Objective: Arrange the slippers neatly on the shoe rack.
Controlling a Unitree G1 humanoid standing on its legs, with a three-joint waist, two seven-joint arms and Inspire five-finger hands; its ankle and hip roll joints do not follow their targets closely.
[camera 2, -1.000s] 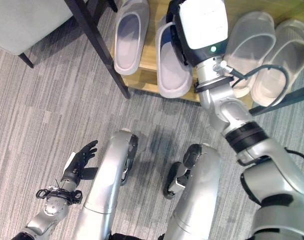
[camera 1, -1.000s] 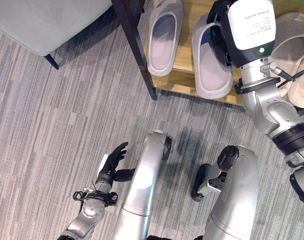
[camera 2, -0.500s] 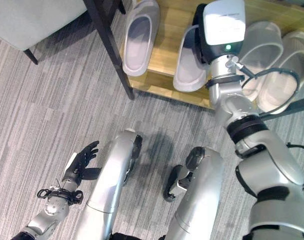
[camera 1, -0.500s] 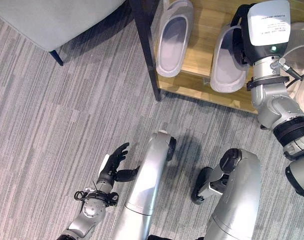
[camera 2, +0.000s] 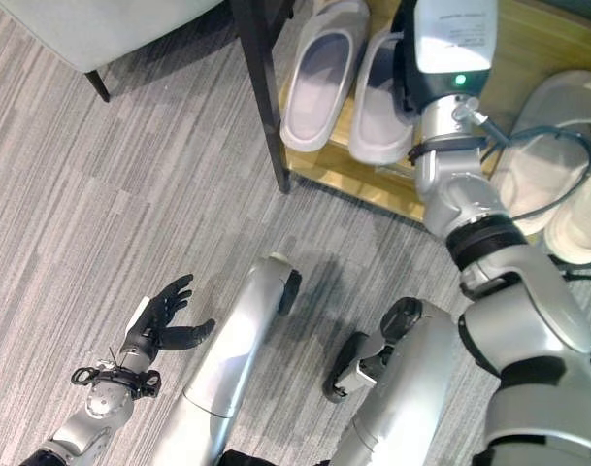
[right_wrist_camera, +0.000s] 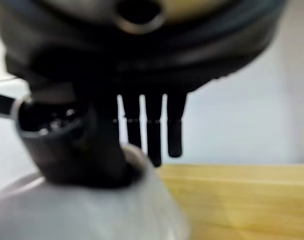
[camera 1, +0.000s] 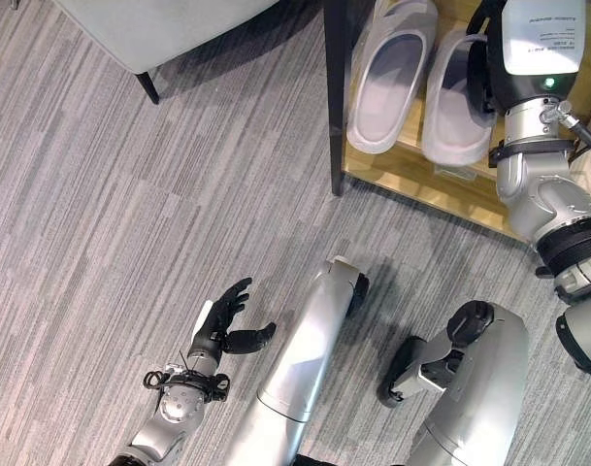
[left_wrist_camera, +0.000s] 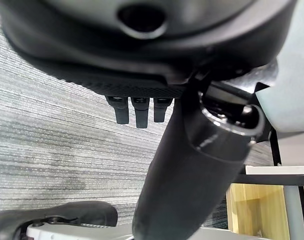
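On the wooden shoe rack [camera 1: 441, 180] at one o'clock, the right hand [right_wrist_camera: 142, 125] grips the right grey slipper [camera 1: 457, 102], beside the left slipper [camera 1: 387, 83]; the left hand [camera 1: 222, 320] hangs open at seven o'clock.

Count: 2 grey slippers [camera 2: 316, 83] [camera 2: 382, 102], 2 beige slippers [camera 2: 542, 155] [camera 2: 578, 218], 1 wooden shoe rack [camera 2: 528, 44], 1 grey chair [camera 2: 111, 24].
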